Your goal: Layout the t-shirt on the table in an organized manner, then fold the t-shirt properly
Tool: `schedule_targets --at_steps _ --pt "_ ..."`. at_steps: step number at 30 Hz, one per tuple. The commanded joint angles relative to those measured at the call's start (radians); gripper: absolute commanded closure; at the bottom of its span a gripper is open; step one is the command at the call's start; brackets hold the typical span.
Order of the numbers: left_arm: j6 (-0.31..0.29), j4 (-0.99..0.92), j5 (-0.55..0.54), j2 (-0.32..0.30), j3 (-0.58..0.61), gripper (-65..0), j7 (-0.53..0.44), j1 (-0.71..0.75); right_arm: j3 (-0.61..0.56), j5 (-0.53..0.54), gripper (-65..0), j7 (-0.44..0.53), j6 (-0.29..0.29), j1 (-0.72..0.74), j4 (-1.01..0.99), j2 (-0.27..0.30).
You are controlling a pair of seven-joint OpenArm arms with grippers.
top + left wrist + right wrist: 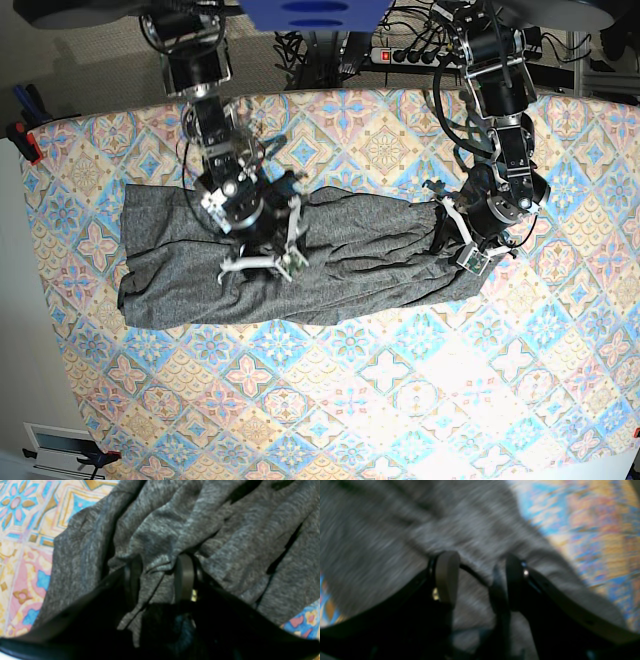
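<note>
The dark heather-grey t-shirt [350, 260] lies stretched left to right across the middle of the patterned table [400, 400], wrinkled. My left gripper [452, 243] is at the shirt's right end. In the left wrist view the left gripper [158, 575] is shut on a bunched fold of the t-shirt [225, 530], with creases running out from the grip. My right gripper [262, 262] is over the shirt's left-middle part. In the blurred right wrist view the right gripper [481, 580] has its fingers apart over the t-shirt [382, 530], beside bare table [595, 530].
Bare patterned cloth [22, 530] shows left of the shirt in the left wrist view. A power strip and cables [410, 52] lie behind the table's back edge. A red-tipped clamp [25, 140] sits at the table's left edge.
</note>
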Motion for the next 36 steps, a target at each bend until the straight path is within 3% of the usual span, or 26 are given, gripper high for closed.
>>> schedule_targets --at_steps 1,13,36 --pt "0.064 -0.031 0.208 -0.021 -0.003 -18.2 0.218 0.025 -0.001 0.004 -28.7 0.02 -0.001 0.019 0.01 -0.006" --pt "0.064 -0.031 0.203 -0.02 -0.001 -18.2 0.218 0.025 -0.003 0.004 -28.7 0.02 -0.001 0.124 0.006 -0.006" --pt "0.064 -0.031 0.201 -0.018 -0.001 -18.2 0.218 0.024 -0.034 0.004 -28.7 0.02 -0.001 0.025 -0.013 -0.029"
